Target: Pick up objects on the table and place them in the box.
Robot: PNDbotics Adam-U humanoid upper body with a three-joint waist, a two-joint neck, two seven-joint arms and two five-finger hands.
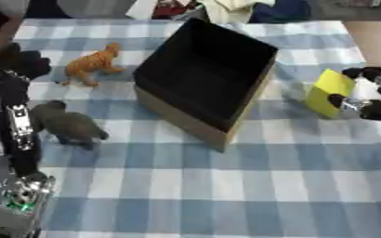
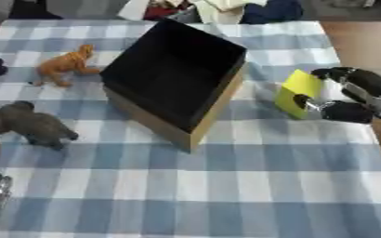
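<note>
Right hand: the right hand (image 2: 352,95) is on the yellow block (image 2: 296,93), fingers (image 2: 333,73) curled over its top corner, thumb in front of its near side, open around it, not yet gripping it.
Yellow block: right of the box (image 2: 174,74), near it but apart; tilted, and whether it has cleared the bench (image 2: 226,186) I can't tell.
Box: open, dark inside, nothing visible in it.
How to do it well: lift clear of the near wall, carry left over the opening, then release low.
Risk: a corner pinch, so the block may twist.
Still waiting: orange animal (image 1: 95,63) and grey animal (image 1: 63,123), left of the box.
Left hand: the left hand (image 1: 19,62), at the left edge; fingers' state, can't tell.
</note>
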